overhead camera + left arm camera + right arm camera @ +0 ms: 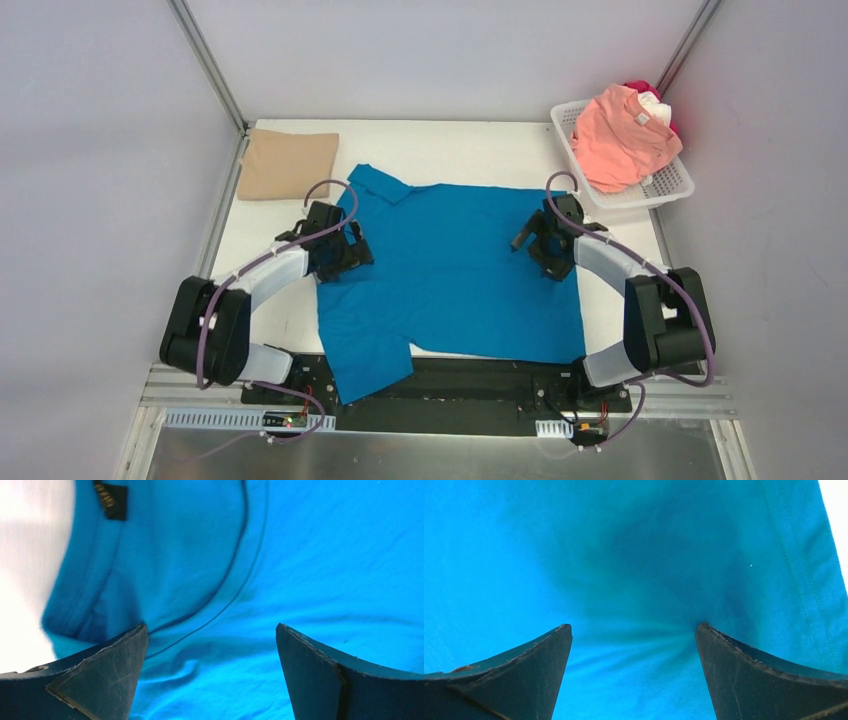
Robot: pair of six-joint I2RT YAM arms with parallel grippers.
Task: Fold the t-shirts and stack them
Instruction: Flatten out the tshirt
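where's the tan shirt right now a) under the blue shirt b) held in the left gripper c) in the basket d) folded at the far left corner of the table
d: the tan shirt lies folded at the far left corner of the table, well away from the basket at the far right.

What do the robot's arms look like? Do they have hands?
No hands! The left arm and right arm are white tubes with chunky black joints, and a thin purple cable loops along each. The left gripper and right gripper each have two dark, wedge-shaped fingers with scuffed edges.
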